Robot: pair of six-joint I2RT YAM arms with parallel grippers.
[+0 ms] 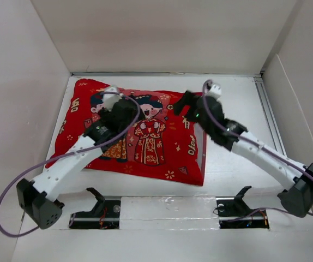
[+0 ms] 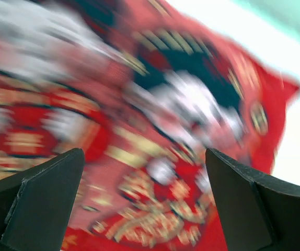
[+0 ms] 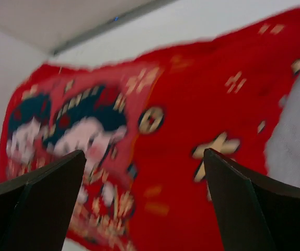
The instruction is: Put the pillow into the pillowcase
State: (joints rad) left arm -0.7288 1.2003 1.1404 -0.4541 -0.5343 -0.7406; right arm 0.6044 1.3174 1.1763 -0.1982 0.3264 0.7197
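From above, the pillowcase [image 1: 156, 147] lies plump and print-up on the table [image 1: 227, 180]. So I reckon the pillow [image 3: 295, 141] is nearly all in, with just a pale sliver at the case's right edge. The right claw [image 1: 179, 102] hangs over the far right corner, wide, nothing in it. Left wrist cam is a blur: left claw [image 2: 143, 157] spread wide and empty above the cartoon couple, no pillow visible. Right wrist cam is the useful one, since it shows the white patch at the mouth that overhead barely gives. For the last tuck I'd pinch only the top red layer by that patch and drag it over, with the left claw pinning the case.
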